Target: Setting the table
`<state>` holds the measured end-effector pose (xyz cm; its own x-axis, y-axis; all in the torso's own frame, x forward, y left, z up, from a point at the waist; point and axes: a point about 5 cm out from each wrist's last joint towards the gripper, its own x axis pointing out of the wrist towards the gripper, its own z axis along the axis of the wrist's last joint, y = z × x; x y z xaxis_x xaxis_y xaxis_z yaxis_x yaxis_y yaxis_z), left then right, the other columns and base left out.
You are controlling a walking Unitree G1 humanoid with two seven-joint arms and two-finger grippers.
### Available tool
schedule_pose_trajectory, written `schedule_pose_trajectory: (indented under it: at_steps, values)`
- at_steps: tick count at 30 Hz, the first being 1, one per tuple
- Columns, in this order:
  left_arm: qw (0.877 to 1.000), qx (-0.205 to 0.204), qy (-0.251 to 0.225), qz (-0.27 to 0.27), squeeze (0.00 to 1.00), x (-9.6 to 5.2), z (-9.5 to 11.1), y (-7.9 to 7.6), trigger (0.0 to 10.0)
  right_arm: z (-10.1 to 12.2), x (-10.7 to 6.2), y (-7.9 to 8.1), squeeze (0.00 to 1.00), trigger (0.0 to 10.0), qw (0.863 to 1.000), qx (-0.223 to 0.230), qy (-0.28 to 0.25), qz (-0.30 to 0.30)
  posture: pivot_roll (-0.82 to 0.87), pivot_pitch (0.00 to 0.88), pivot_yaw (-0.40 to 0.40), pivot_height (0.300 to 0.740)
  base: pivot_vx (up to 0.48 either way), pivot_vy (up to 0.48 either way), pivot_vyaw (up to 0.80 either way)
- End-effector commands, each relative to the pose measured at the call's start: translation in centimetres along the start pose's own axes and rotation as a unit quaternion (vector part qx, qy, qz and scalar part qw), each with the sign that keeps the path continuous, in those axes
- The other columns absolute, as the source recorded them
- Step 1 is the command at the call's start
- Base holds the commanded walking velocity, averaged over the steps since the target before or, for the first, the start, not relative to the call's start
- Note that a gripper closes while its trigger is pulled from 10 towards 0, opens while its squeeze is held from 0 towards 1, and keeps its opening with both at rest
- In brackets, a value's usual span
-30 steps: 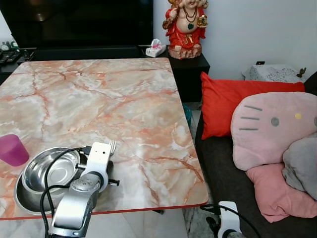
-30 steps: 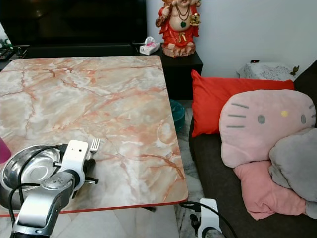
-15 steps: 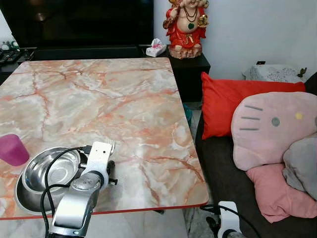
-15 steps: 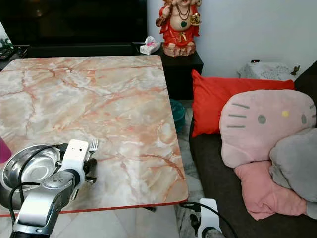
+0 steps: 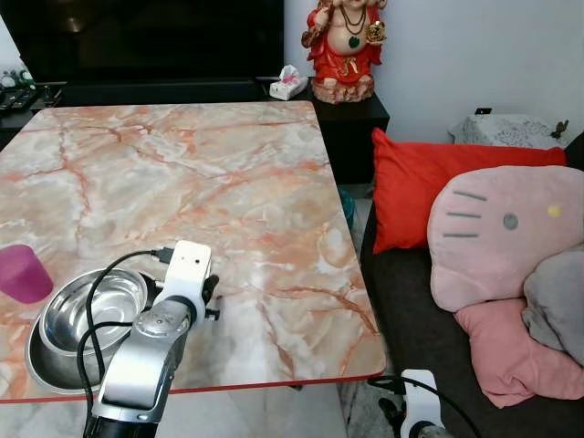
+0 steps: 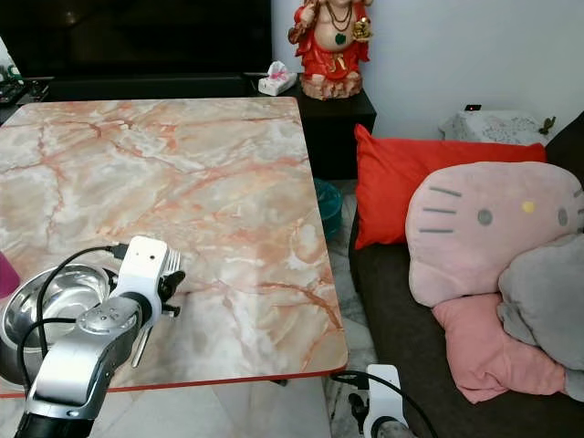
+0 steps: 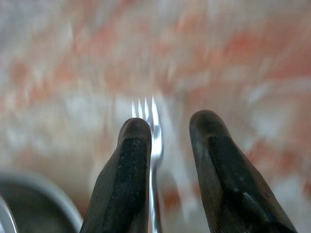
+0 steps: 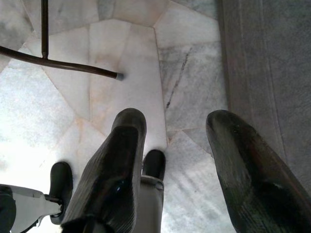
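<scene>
A silver fork (image 7: 154, 131) lies on the marble table (image 5: 182, 155), just right of a steel bowl (image 5: 91, 315) that sits in a darker bowl. My left gripper (image 7: 172, 121) is open and low over the fork, whose tines poke out past the fingertips close to one finger (image 7: 131, 150). In the right eye view the tines (image 6: 172, 263) peek out beside the white wrist. A pink cup (image 5: 20, 274) stands left of the bowls. My right gripper (image 8: 176, 116) hangs open over the tiled floor.
The table's red front edge (image 5: 274, 381) runs close to the bowls. To the right is a dark sofa with a red cushion (image 5: 429, 182) and a pink plush pillow (image 5: 502, 233). A red statue (image 5: 345, 46) stands on a black cabinet behind the table.
My left wrist has shifted slightly forward over the fork, covering more of its tines. The view has tilted a little. The bowls and cup stay put.
</scene>
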<state>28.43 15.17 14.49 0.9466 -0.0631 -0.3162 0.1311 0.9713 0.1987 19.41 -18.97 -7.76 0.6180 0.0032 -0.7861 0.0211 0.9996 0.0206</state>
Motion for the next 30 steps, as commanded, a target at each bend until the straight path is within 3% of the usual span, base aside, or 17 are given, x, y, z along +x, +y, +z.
schedule_pose_trajectory:
  at_steps: [1, 3, 4, 6, 9, 11, 13, 14, 19, 24, 30]
  values:
    - [0.997, 0.014, -0.070, -0.007, 0.00, -0.2, 2.1, -0.5, 10.0, 0.3, 0.1, -0.1, 0.00, 10.0, 1.000, -0.002, 0.000, -0.001, 0.10, 0.003, -0.011, 0.740, 0.000, 0.000, 0.00]
    - [0.992, 0.021, -0.122, -0.011, 0.00, -0.4, 3.0, -0.9, 10.0, 0.3, 0.1, -0.1, 0.00, 10.0, 1.000, -0.002, 0.000, -0.001, 0.10, 0.000, -0.012, 0.740, 0.000, 0.000, 0.00]
    - [0.992, 0.021, -0.122, -0.011, 0.00, -0.4, 3.0, -0.9, 10.0, 0.3, 0.1, -0.1, 0.00, 10.0, 1.000, -0.002, 0.000, -0.001, 0.10, 0.000, -0.012, 0.740, 0.000, 0.000, 0.00]
    - [0.983, 0.024, -0.183, -0.018, 0.00, -0.7, 3.5, -1.2, 10.0, 0.2, 0.1, 0.0, 0.00, 10.0, 1.000, 0.000, 0.000, -0.001, 0.09, 0.000, -0.010, 0.740, 0.000, 0.000, 0.00]
    - [0.976, -0.011, -0.214, 0.022, 0.00, -0.5, 3.4, -0.3, 10.0, 0.2, 0.0, 0.0, 0.00, 10.0, 1.000, 0.001, 0.000, -0.002, 0.09, 0.000, -0.015, 0.740, 0.000, 0.000, 0.00]
    - [0.972, -0.010, -0.231, 0.046, 0.00, -0.1, 2.9, 0.4, 10.0, 0.2, 0.0, 0.0, 0.00, 10.0, 1.000, 0.002, 0.000, -0.003, 0.09, 0.000, -0.017, 0.740, 0.000, 0.000, 0.00]
    - [0.969, 0.039, -0.240, 0.050, 0.00, 0.1, 2.1, 0.4, 10.0, 0.2, 0.0, 0.0, 0.00, 10.0, 1.000, 0.001, 0.000, -0.004, 0.09, 0.000, -0.019, 0.740, 0.000, 0.000, 0.00]
    - [0.968, 0.044, -0.243, 0.047, 0.00, 0.1, 1.8, 0.4, 10.0, 0.2, 0.0, -0.1, 0.00, 10.0, 1.000, 0.002, -0.001, -0.006, 0.09, 0.000, -0.019, 0.740, 0.000, 0.000, 0.00]
    - [0.969, 0.033, -0.245, 0.029, 0.00, 0.0, 0.9, 0.2, 10.0, 0.1, 0.0, -0.2, 0.00, 10.0, 1.000, 0.003, -0.002, -0.009, 0.08, 0.000, -0.021, 0.740, 0.000, 0.000, 0.00]
    - [0.960, 0.070, -0.272, -0.002, 0.00, 0.0, -0.1, -0.8, 10.0, 0.2, 0.0, -0.3, 0.00, 10.0, 1.000, 0.001, -0.003, -0.012, 0.08, 0.000, -0.024, 0.740, 0.000, 0.000, 0.00]
    - [0.957, 0.056, -0.283, -0.007, 0.00, 0.2, -0.1, -1.3, 10.0, 0.2, 0.0, -0.2, 0.00, 10.0, 1.000, 0.002, -0.005, -0.014, 0.08, 0.000, -0.023, 0.740, 0.000, 0.000, 0.00]
